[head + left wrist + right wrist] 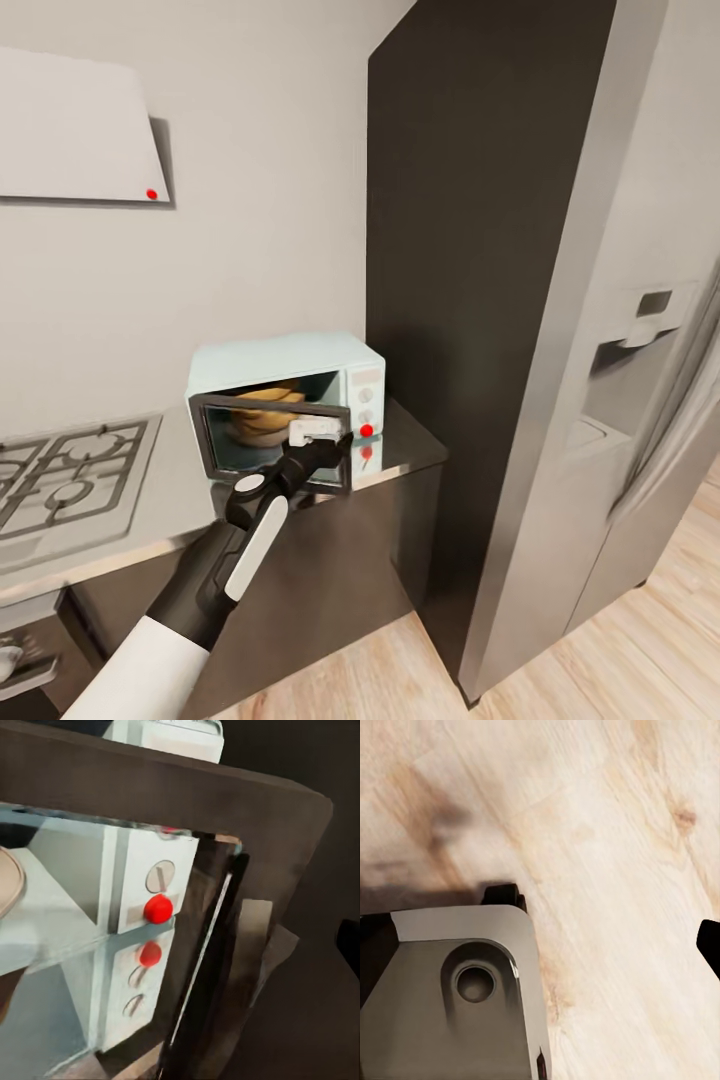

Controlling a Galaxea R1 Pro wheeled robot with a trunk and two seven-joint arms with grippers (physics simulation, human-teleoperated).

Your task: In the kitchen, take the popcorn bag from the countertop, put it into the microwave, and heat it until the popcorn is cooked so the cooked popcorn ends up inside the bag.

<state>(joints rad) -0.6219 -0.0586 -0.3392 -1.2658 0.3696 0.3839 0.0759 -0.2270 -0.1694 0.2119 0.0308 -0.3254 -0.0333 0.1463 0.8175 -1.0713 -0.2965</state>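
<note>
Inside microwave [288,400]: popcorn bag [265,408]; R wrist: floor [607,832]

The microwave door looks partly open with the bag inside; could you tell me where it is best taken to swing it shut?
Take the microwave door at its free edge beside the knob panel, pressing from the front. It hinges on the far side, so that edge gives most leverage. The left gripper is already there; the popcorn bag sits inside.

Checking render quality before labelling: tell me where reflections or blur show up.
Head view: countertop mirrors the microwave's red knob; edges soft. Left wrist view: the knob doubles below as a reflection. Right wrist view: wood floor slightly blurred, dark shadow beside the base.
</note>
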